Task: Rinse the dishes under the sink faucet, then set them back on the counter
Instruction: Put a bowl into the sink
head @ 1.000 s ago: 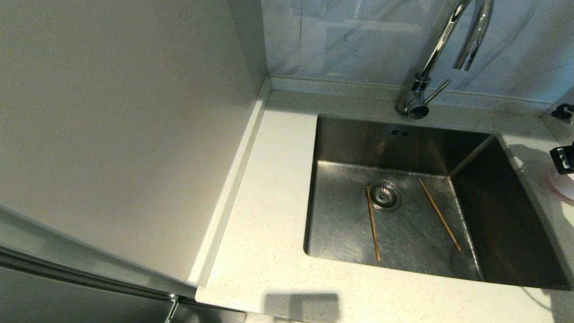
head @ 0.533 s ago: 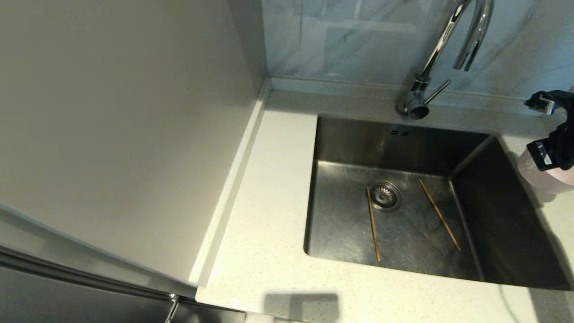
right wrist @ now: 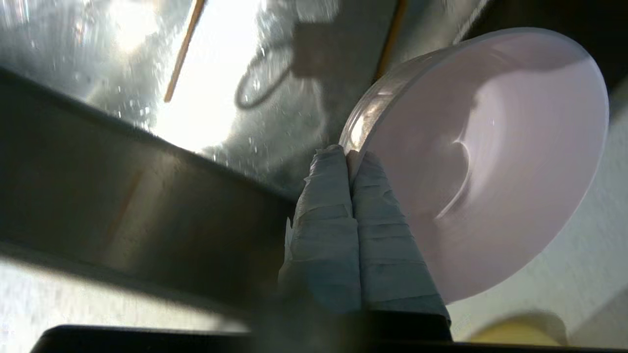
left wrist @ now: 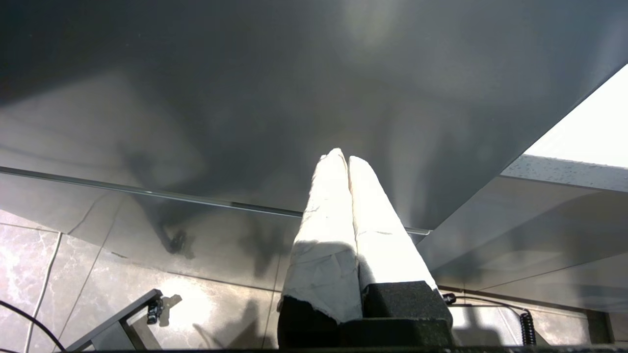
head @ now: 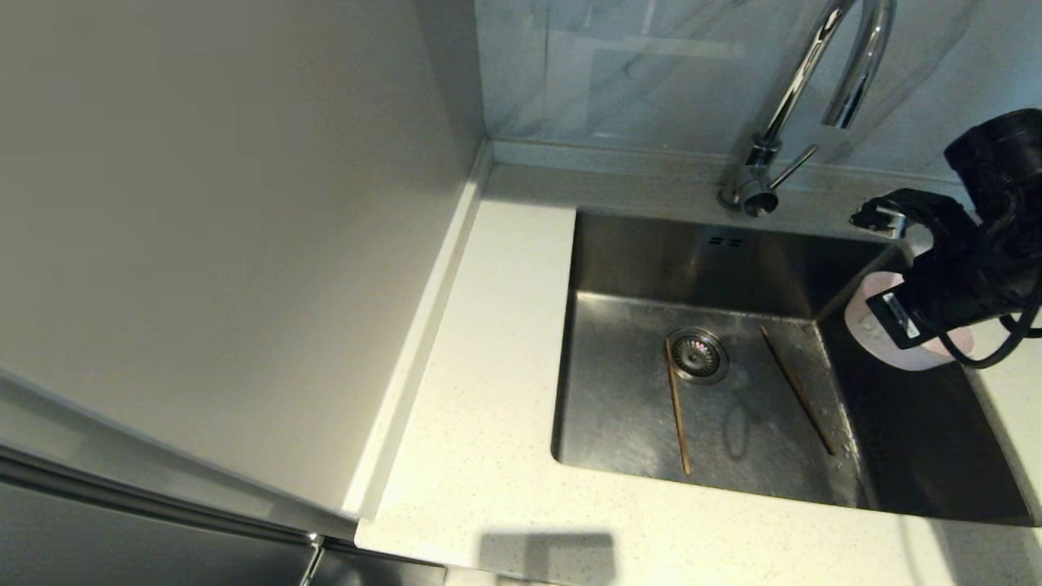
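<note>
Two chopsticks [head: 677,407] lie on the floor of the sink [head: 619,391], and nothing yet looks rinsed: no water runs from the faucet [head: 847,73], so nearly the whole task seems left to do.

Largest first. Off-white speckled worktop [head: 488,423] wraps the square steel sink, which is sunk into it with the drain strainer [head: 697,355] near the middle of its floor. At the back rim stands the tall chrome faucet, its spout curving out over the basin and its thin lever [head: 794,165] sticking out to the side.

Over the sink's right edge hangs the right claw [right wrist: 351,159], pinched tight on the rim of the pink bowl [right wrist: 490,162]. It holds the bowl tilted well off level, clear of the basin floor and below and to the right of the spout, not under it. My guess is that the bowl is on its way to the tap; it then has to go under the water and back onto the worktop.

The bowl is small, round, pale pink and smooth, with a glossy inside that looks clean and dry. A yellow-green bowl [right wrist: 515,331] sits blurred on the worktop past it, untouched.

One chopstick lies just beside the strainer; the other [head: 798,399] lies apart, slanting toward the right wall. Both are thin brown wood.

The left claw [left wrist: 348,162] is parked out beside the cabinet, its fingers pressed together on nothing.
</note>
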